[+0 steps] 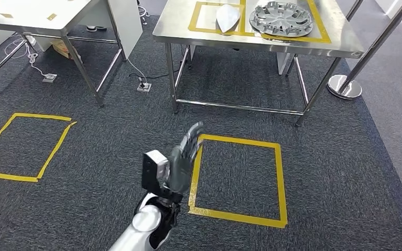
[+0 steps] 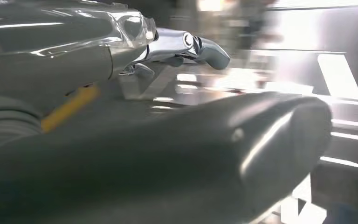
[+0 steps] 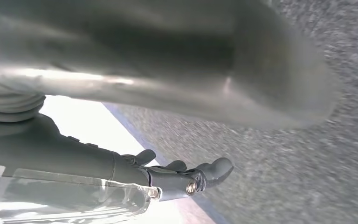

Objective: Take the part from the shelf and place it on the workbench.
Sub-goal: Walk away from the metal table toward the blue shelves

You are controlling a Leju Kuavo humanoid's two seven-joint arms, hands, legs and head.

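Note:
My left hand [image 1: 183, 157] is raised in front of me over the dark carpet, fingers stretched out and apart, holding nothing. In the left wrist view the same hand [image 2: 135, 140] shows a thick thumb and straight fingers [image 2: 200, 49] with nothing between them. My right hand [image 3: 144, 93] hangs over the carpet, its fingers [image 3: 191, 179] extended and empty. Ahead stands the steel workbench [image 1: 188, 34]. On it lie a silver pointed part [image 1: 227, 16] and a round hubcap-like part [image 1: 281, 19], each inside yellow tape outlines.
A yellow tape square [image 1: 280, 178] marks the floor just right of my left hand, another tape square [image 1: 52, 151] lies at the left. A second table [image 1: 42, 23] stands far left, with cables and a floor socket [image 1: 144, 86]. A stanchion base [image 1: 344, 86] stands at the right.

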